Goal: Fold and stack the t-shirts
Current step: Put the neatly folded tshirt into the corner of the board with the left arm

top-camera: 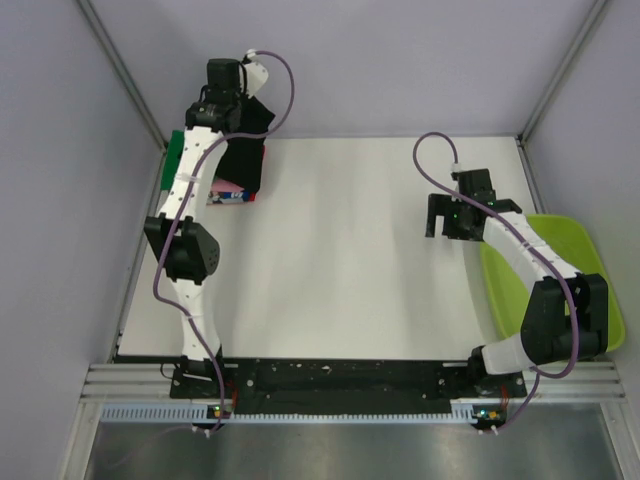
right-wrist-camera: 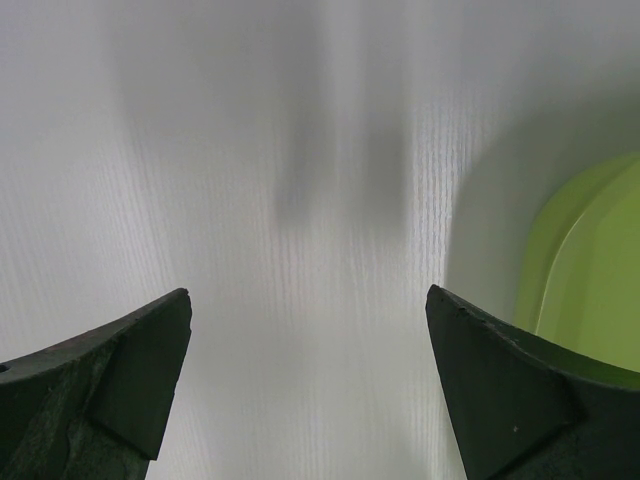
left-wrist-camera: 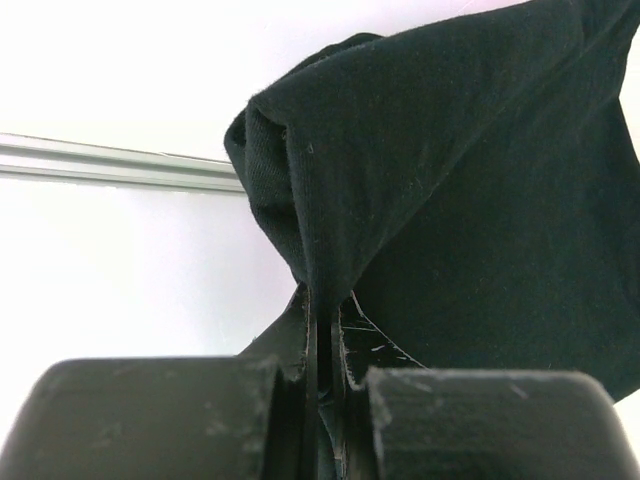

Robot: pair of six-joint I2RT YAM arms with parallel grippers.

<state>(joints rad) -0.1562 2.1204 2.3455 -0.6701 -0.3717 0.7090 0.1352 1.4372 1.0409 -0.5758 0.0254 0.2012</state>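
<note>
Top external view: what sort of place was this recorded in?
Most likely a lab robot cell, not a home: a white table boxed in by plain pale panels on aluminium posts, with the left arm and right arm bolted at its near edge.

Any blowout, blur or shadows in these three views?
Left wrist: backdrop blown out white, black shirt in sharp focus. Right wrist: soft shadow bands on the table, darker beside the tub. Top external: even light, faint shadows, no glare.

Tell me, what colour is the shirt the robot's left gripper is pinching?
Plain black. The shirt shows best in the left wrist view.
</note>
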